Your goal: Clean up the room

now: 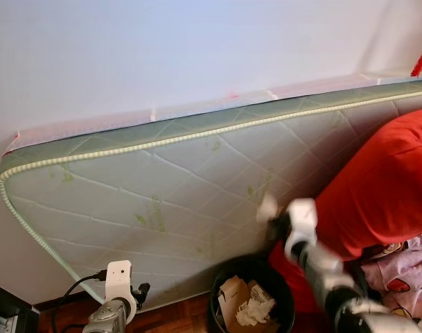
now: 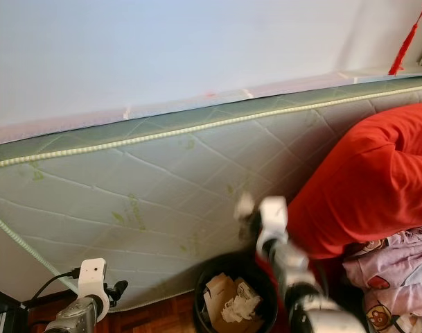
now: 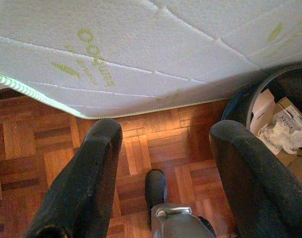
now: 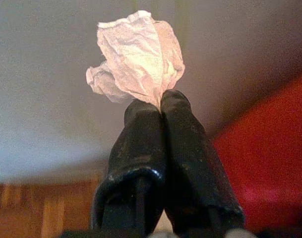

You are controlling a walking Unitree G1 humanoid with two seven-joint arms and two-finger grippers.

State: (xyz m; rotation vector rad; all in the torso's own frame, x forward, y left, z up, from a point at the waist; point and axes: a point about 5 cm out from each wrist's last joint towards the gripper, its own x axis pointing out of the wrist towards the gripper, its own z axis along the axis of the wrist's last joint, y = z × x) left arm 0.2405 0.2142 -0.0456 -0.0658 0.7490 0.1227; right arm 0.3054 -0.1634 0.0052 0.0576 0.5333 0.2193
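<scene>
My right gripper is shut on a crumpled white tissue. In the head views it holds the tissue above the black trash bin, in front of the mattress. The bin holds cardboard and crumpled paper. My left gripper hangs low over the wooden floor with its fingers wide open and nothing between them; the bin lies off to its side.
A quilted white and green mattress leans against the white wall. A red blanket and pink patterned bedding pile up at the right. A dark cabinet corner stands at lower left.
</scene>
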